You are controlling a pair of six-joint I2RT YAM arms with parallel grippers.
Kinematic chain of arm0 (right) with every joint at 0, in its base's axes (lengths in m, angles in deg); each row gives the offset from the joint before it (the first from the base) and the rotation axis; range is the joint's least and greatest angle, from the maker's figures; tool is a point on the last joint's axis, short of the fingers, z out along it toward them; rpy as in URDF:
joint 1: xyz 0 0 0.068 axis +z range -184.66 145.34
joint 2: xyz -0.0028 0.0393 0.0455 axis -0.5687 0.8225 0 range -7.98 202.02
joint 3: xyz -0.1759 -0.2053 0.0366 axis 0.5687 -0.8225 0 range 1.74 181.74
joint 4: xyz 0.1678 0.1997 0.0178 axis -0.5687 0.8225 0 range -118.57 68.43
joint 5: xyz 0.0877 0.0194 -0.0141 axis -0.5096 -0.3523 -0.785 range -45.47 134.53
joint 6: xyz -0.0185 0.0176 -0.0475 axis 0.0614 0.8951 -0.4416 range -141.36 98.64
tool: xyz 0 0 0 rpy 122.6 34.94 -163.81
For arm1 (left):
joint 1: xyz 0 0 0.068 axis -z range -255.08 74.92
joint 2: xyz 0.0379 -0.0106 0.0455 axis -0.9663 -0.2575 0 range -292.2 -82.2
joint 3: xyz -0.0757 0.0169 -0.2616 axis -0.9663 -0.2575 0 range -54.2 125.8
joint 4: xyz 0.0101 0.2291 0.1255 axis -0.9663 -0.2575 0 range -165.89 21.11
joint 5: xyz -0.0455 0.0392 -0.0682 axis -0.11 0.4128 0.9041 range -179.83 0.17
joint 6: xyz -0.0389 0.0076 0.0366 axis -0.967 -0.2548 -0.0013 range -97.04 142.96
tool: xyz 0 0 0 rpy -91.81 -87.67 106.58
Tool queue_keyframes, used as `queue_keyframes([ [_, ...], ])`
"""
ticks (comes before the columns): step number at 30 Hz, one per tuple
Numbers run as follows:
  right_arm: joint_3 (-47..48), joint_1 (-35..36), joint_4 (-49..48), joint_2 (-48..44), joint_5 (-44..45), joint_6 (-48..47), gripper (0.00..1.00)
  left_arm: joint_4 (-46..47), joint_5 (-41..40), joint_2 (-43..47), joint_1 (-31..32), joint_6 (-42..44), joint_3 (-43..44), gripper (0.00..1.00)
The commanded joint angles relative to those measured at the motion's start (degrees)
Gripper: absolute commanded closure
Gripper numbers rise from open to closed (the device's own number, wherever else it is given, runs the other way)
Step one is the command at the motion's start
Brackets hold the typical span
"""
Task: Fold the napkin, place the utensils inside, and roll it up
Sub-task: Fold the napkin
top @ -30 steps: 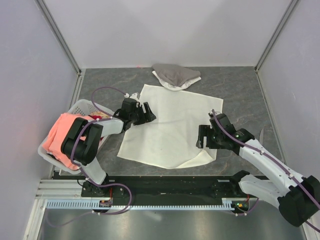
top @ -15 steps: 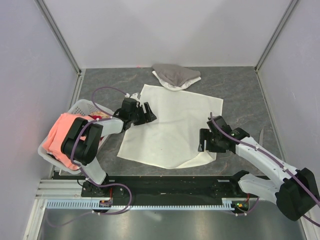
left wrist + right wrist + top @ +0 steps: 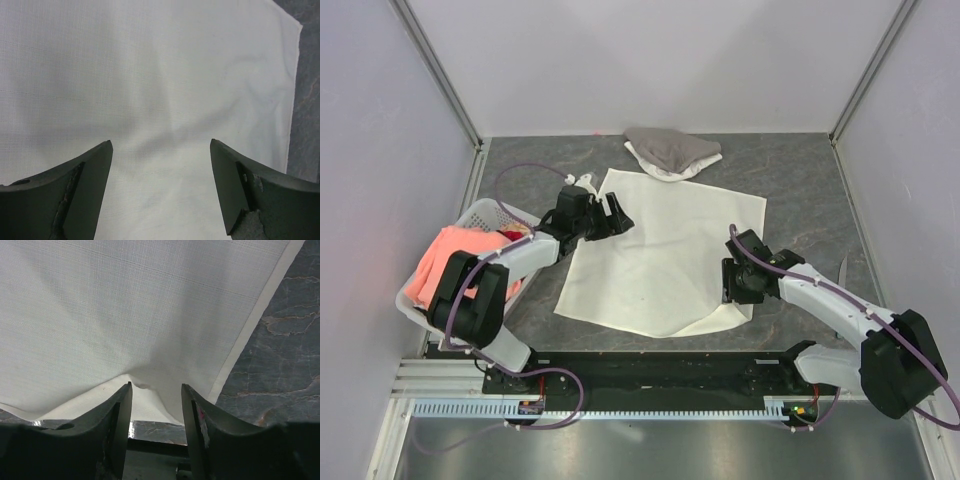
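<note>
Grey marbled tabletop (image 3: pixel 800 180), pale walls (image 3: pixel 620 60). Left claw (image 3: pixel 160 145) released over napkin (image 3: pixel 660 250); right claw (image 3: pixel 156 385) straddles napkin edge, grip unclear.

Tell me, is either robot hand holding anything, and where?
Left gripper: open over the napkin, holding nothing. Right gripper: jaws around a pucker by the napkin's near right corner; whether they grip it cannot be told.

I find nothing to read in any of my views: no lettering, label, brand, number or sign shows.
</note>
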Motion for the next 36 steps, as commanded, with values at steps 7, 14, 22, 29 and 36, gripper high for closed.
queue_keyframes([
  [7, 1.21, 0.15, -3.8, 2.83, -2.94, -2.98, 0.9, -2.45, 1.19, 14.74, -0.13, 0.67, -6.19, 0.14],
  [14, 9.45, 0.15, -5.38, 10.55, -5.04, -7.55, 1.0, -6.13, 1.02, 25.99, -0.13, -0.03, -11.98, 0.14],
  [22, 24.74, 0.15, -11.09, 26.44, -7.33, -13.18, 1.0, -12.29, -3.2, 35.32, -0.22, 1.46, -14.54, 0.14],
  [29, 51.43, 0.32, -13.91, 44.83, -13.13, -15.82, 1.0, -11.6, -0.49, 33.31, 0.04, 1.02, -13.93, 0.16],
  [36, 57.21, 0.33, -12.15, 45.56, -10.25, -16.78, 0.36, -8.08, -1.18, 22.61, 4.69, 3.48, -9.01, 0.18],
])
